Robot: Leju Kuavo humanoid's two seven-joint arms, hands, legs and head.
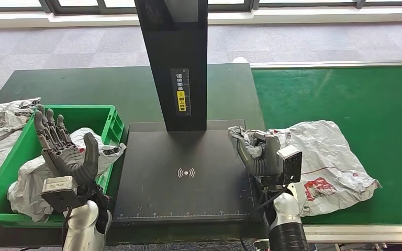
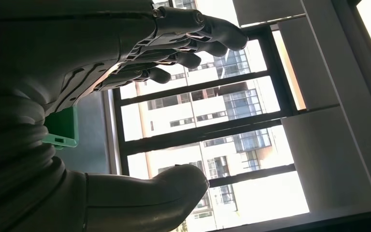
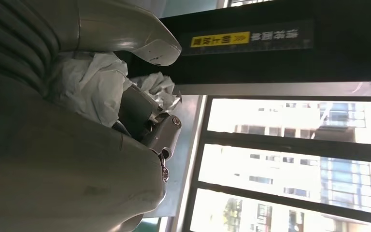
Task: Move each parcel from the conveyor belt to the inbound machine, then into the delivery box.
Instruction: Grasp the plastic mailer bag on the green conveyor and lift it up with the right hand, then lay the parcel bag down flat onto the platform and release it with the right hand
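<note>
Parcel (image 1: 324, 162): white crumpled bag, lying on the belt (image 1: 377, 104) just right of the scanner (image 1: 186, 175), with its left end bunched up over the scanner's right edge.
Right hand (image 1: 259, 154): fingers curled around that bunched end, holding it at the scanner's right edge; white plastic also seen pressed under the thumb (image 3: 145, 34) in the right wrist view.
Left hand (image 1: 65, 151): raised and spread wide, holding nothing, above the bin (image 1: 112, 123) left of the scanner.
Step, as judged: parcel gripped but mostly on the belt, not yet brought onto the scanner plate.
Risk 1: grip only on a loose corner of thin plastic, so may slip out or stretch when pulled, leaving the body of the parcel behind on the belt.
Risk 2: trailing part may catch on the scanner's right edge and fold under, so label maybe not facing up as the yellow sign (image 1: 181, 99) on the post (image 1: 175, 52) seems to ask.
Risk 3: lifting too near the post may strike it with hand or bag.
Bin: green, touching the scanner's left side, already with one white parcel (image 1: 31, 180) inside; another grey-white bag (image 1: 0, 133) left of the bin.
In the way: post standing at the back of the scanner; left hand hanging over the bin, where the parcel must later go.
</note>
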